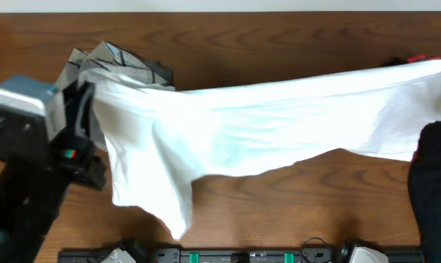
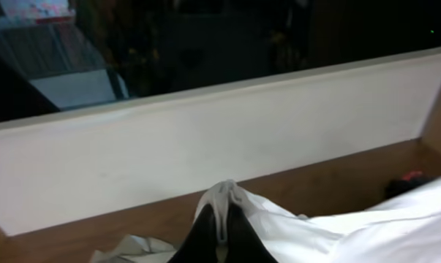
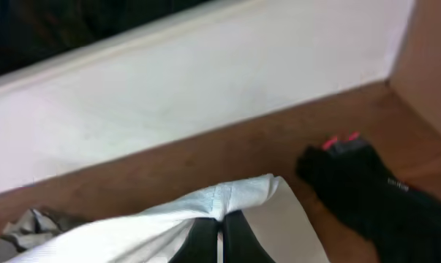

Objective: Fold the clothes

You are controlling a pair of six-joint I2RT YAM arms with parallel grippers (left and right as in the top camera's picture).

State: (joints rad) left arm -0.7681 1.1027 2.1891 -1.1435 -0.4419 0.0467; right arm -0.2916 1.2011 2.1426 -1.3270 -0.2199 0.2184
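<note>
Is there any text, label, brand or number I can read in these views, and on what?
No text can be read in any view.
The white T-shirt: plain, no print showing.
The red tag on the black garment: too blurred to read.
The red and green mark on the left arm: too small to read.

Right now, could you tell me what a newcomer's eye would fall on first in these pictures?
The white T-shirt, stretched like a banner across the table, the left gripper and right gripper each shut on a bunched edge. The grey trousers lie crumpled at the back left, a black garment at far right.
</note>
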